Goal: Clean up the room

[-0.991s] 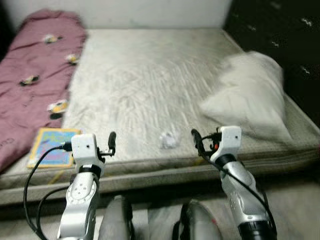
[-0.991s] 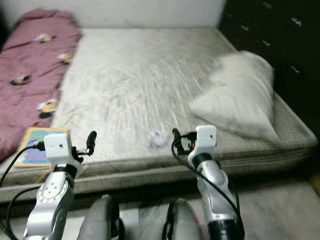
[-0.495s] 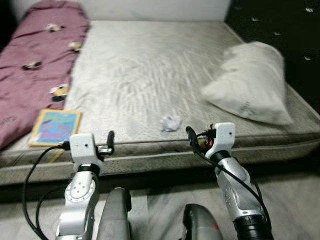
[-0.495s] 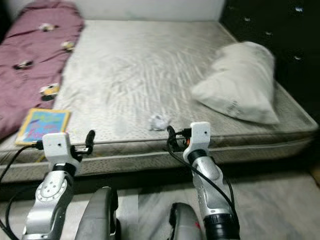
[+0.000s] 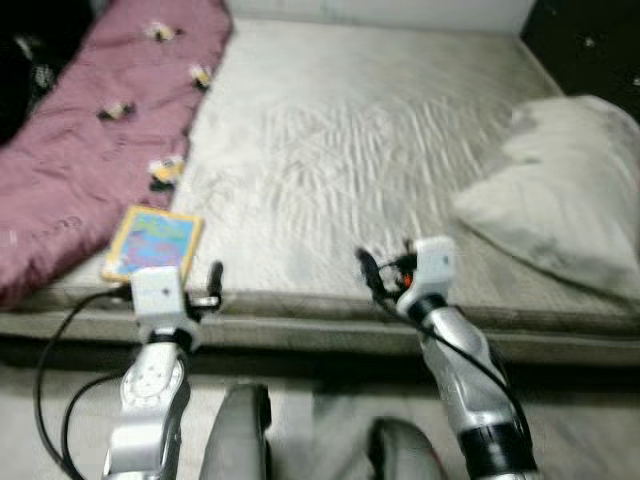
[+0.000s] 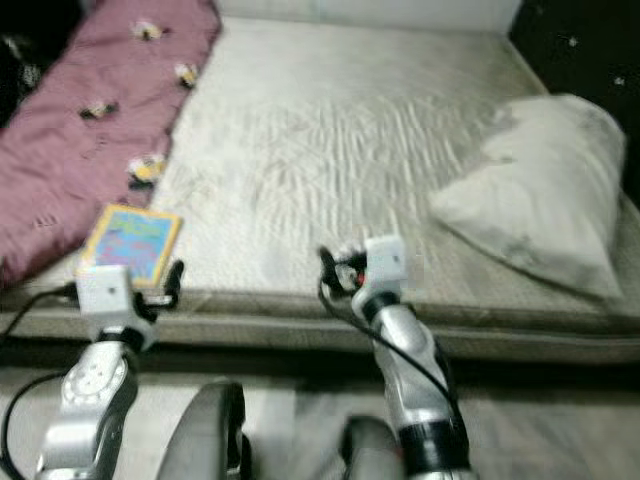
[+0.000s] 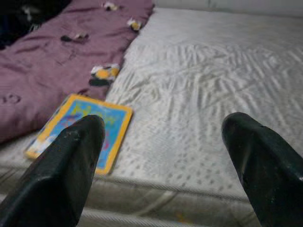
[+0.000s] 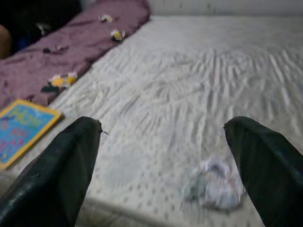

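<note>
A crumpled white paper wad (image 8: 214,185) lies on the grey mattress (image 5: 340,150) near its front edge, just ahead of my right gripper (image 8: 163,124), which is open and empty. In the eye views that gripper (image 5: 366,270) hovers at the bed's front edge and covers the wad. A colourful book with a yellow border (image 5: 152,243) lies near the front left of the mattress. My left gripper (image 7: 163,122) is open and empty, held over the bed's edge just to the right of the book (image 7: 80,132).
A maroon blanket (image 5: 90,150) with small toy figures covers the bed's left side. A white pillow (image 5: 570,225) rests at the right. The bed's front edge (image 5: 300,325) runs right before my arms. Dark furniture (image 5: 600,40) stands at the far right.
The camera has swung left and closer, so the bed shifts right in the picture. The paper wad is now hidden behind my right gripper in the eye views. Both grippers stay open.
</note>
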`<state>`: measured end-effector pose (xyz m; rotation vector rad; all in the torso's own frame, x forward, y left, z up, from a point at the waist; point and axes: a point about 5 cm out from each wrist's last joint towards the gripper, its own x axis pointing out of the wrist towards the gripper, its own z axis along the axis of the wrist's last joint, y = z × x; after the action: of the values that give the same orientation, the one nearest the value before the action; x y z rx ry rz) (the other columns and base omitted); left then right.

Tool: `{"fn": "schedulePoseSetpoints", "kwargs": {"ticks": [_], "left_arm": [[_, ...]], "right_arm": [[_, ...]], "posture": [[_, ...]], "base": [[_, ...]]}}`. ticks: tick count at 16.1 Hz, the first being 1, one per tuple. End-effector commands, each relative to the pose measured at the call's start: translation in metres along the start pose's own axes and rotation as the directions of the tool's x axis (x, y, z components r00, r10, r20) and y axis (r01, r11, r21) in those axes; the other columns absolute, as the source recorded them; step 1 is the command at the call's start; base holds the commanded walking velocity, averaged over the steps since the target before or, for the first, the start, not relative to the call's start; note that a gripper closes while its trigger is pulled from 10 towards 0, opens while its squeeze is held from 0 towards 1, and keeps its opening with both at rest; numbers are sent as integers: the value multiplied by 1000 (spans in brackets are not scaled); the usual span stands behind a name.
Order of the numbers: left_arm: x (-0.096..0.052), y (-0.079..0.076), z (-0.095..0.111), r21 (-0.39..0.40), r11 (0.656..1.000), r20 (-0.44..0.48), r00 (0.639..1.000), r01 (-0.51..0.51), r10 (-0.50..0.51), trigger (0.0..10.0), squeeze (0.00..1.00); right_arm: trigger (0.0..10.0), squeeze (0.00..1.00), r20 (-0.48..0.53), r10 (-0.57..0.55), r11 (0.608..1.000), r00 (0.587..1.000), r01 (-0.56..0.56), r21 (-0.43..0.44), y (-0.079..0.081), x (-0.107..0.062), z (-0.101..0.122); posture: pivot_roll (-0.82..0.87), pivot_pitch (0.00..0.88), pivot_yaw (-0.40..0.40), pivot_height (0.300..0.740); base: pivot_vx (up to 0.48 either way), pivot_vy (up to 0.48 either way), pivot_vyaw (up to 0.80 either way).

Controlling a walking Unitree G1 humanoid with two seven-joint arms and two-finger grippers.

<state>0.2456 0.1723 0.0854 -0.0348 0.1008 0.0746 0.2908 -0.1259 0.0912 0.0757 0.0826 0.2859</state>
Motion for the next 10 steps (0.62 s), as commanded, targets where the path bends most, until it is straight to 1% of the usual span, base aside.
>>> {"fn": "schedulePoseSetpoints", "kwargs": {"ticks": [1,10], "left_arm": [[0,-9,0,-8,1000,-2,1000,27,-27,10000,0],[-2,-10,-1,-7,999,-7,999,37,-37,10000,0]], "right_arm": [[10000,0,-46,-50,999,998,50,-4,-14,-9,-11],[10000,0,-53,-71,997,996,71,1,-17,-10,-14]], "posture": [[0,91,-36,632],[3,90,-35,632]], "base": [[277,0,0],[280,0,0]]}}
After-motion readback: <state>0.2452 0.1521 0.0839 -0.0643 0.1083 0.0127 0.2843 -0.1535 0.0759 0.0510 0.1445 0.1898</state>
